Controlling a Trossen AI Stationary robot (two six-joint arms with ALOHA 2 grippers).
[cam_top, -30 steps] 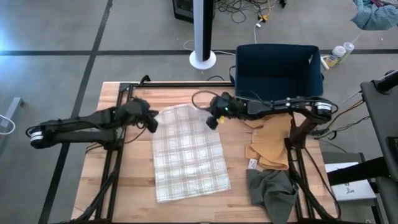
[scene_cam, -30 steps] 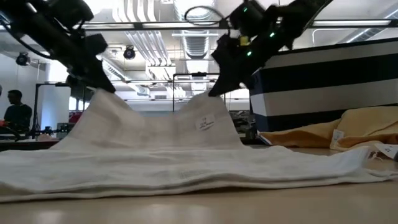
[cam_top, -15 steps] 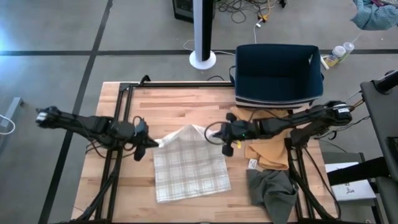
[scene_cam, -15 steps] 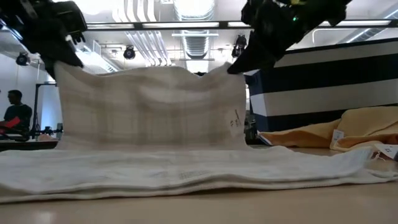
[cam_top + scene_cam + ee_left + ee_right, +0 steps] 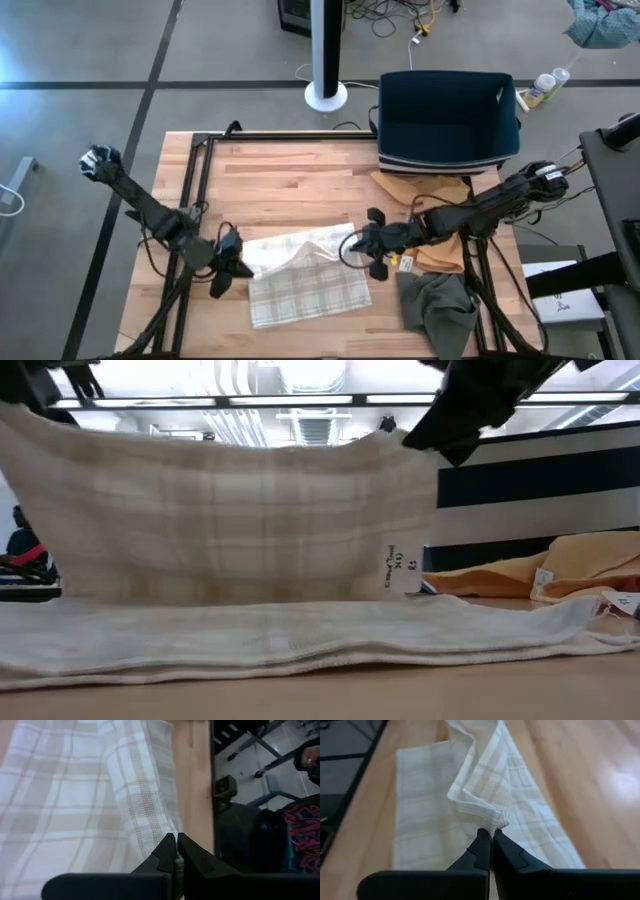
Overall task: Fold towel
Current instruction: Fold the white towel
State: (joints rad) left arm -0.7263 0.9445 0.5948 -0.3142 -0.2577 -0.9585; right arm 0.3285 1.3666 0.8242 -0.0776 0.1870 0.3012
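A cream plaid towel (image 5: 305, 280) lies near the table's front edge, its near half flat on the wood. Its far half is raised and stands like a curtain (image 5: 220, 510) in the low view, hanging between my two grippers. My left gripper (image 5: 243, 267) is shut on the raised edge's left corner. My right gripper (image 5: 354, 243) is shut on its right corner. A small label (image 5: 392, 567) hangs at the raised half's right side. My left gripper pinches the towel's raised left corner (image 5: 161, 832) between its two fingers, slanting down from the table's left. The cloth runs from there toward the other gripper, sagging slightly. My right gripper pinches the raised right corner (image 5: 492, 821), a bunched hemmed edge, between its fingertips, slanting down from the table's right. The cloth hangs below, its lower half on the table.
A navy bin (image 5: 447, 115) stands at the far right of the table. In front of it lies a tan cloth (image 5: 440, 225), and a dark grey cloth (image 5: 435, 305) lies near the front right corner. Bare wood spreads over the far left.
Both grippers have come toward the table's near edge, carrying the towel's far edge up and over. The far half has lifted off the wood and now hangs above the near half, which has stayed flat in place.
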